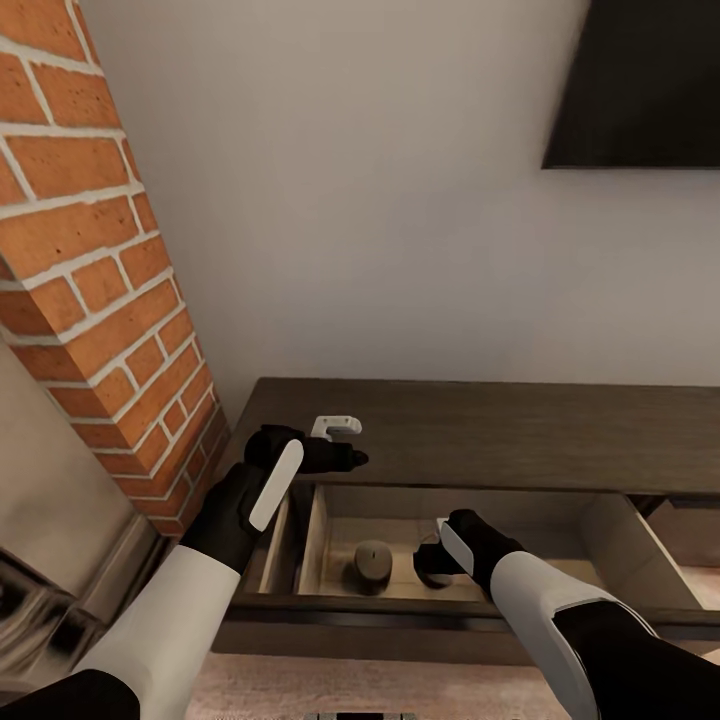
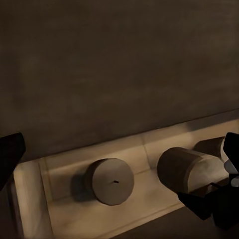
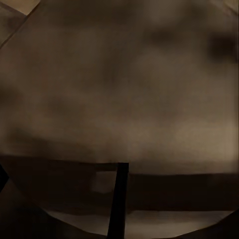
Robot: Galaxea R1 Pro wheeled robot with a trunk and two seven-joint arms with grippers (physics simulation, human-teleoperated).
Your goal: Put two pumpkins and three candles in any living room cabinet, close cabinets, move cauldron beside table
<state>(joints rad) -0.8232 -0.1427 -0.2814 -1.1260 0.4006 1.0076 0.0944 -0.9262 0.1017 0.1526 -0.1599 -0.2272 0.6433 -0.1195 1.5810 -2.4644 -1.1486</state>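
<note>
Pale wood lines the open pull-out drawer (image 1: 600, 530) of the long, low dark-brown wooden cabinet (image 1: 520, 430), and its smooth floor carries one squat round tan candle (image 1: 372, 565) standing upright near the left end. In the left wrist view a second squat tan candle (image 2: 185, 168) lies tipped on its side, with the right hand (image 2: 219, 196) just beside it, and what looks like a third shows behind it. The right hand (image 1: 437, 560) is low inside the drawer, right of the standing candle; I cannot tell how far its fingers are spread or whether they touch the wax. The left hand (image 1: 340, 440) rests above the cabinet's matte, grained top near the rough red-brick fireplace (image 1: 90, 280), its fingers looking parted and empty. The likely trouble is a smooth cylinder on slick wood: a careless withdrawal could roll the tipped candle or knock the upright one over. Pushing the drawer shut with an arm inside would jam it.
</note>
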